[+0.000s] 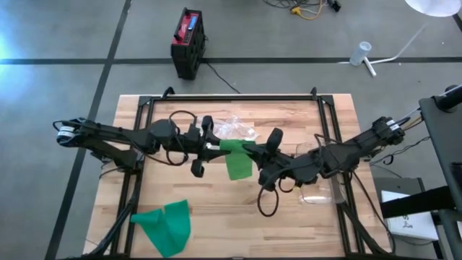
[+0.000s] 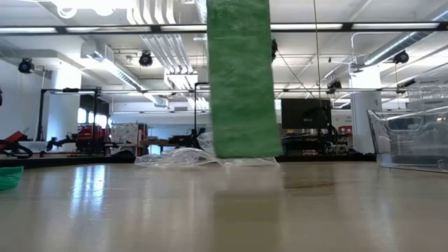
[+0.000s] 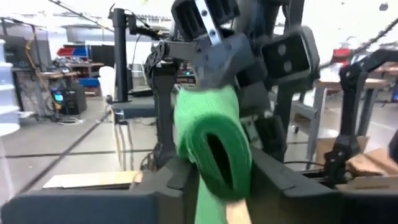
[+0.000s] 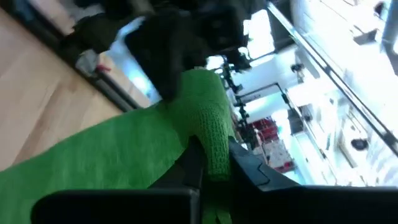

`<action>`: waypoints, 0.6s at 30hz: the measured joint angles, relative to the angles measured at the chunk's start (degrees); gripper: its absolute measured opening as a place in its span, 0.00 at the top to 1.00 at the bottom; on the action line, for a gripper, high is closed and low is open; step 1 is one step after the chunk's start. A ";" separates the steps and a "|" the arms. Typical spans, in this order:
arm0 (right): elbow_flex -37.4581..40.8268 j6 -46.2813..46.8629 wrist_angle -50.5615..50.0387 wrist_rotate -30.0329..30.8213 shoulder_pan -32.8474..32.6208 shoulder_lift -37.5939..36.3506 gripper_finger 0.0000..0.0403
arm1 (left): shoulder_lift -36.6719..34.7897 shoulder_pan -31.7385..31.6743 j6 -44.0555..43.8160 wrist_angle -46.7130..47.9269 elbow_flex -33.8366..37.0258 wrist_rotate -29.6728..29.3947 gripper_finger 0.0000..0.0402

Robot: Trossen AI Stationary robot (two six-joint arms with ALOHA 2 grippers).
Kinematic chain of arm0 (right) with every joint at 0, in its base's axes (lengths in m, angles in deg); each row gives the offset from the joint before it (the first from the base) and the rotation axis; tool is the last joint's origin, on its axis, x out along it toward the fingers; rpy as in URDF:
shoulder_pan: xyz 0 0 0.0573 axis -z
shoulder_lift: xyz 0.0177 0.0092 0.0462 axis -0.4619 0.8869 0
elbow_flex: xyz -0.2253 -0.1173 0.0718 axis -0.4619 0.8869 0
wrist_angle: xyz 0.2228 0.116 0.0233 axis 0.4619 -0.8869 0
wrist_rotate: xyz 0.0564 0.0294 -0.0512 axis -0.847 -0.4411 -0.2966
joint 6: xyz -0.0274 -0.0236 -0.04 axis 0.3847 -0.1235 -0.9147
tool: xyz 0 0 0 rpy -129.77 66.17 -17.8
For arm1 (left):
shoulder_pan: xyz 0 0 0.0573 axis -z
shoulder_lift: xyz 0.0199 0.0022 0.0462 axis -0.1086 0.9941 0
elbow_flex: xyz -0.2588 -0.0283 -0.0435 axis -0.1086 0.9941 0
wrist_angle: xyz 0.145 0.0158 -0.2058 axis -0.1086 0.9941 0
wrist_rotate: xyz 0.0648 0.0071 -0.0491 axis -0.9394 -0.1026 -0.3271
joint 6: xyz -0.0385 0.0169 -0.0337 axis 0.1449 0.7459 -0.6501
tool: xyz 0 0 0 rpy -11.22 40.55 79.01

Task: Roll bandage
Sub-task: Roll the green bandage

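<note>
The right gripper (image 4: 208, 168) has its jaws pinched shut on the green bandage (image 1: 236, 157), clamping the band just beside the wound part; the left gripper (image 3: 214, 186) holds the small roll (image 3: 211, 146) between jaws that stand slightly parted around it, so the coil looks cradled rather than squeezed. Both meet in the air over the middle of the desk (image 1: 339, 224), with the loose tail of the bandage hanging straight down toward the wood. To roll well, the right jaws should probably keep the band taut and level while the left turns the coil, so each wrap lands square on the last; slack would likely skew the edges. A second green bandage (image 1: 164, 225) lies near the front left corner, crumpled clear plastic (image 1: 234, 130) behind the grippers, and a clear bin (image 2: 409, 140) toward the right edge.
</note>
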 joint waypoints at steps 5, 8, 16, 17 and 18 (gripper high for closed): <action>-2.71 4.32 1.03 1.43 0.11 -0.66 0.93 | 0.92 0.16 0.49 0.77 0.04 -0.29 0.60; -2.93 6.66 0.32 0.26 0.07 -0.38 0.93 | 1.75 0.17 0.42 0.41 0.04 -0.57 0.53; -2.93 12.57 -1.88 -5.90 -0.26 -0.39 0.93 | 3.46 0.12 0.55 0.22 0.07 -5.40 0.63; -2.94 12.82 -2.06 -5.89 -0.26 -0.45 0.93 | 3.54 0.14 0.71 0.68 0.07 -5.38 0.70; -3.08 13.24 -2.14 -5.88 -0.26 -0.56 0.93 | 3.58 0.14 1.02 1.41 0.07 -5.26 0.77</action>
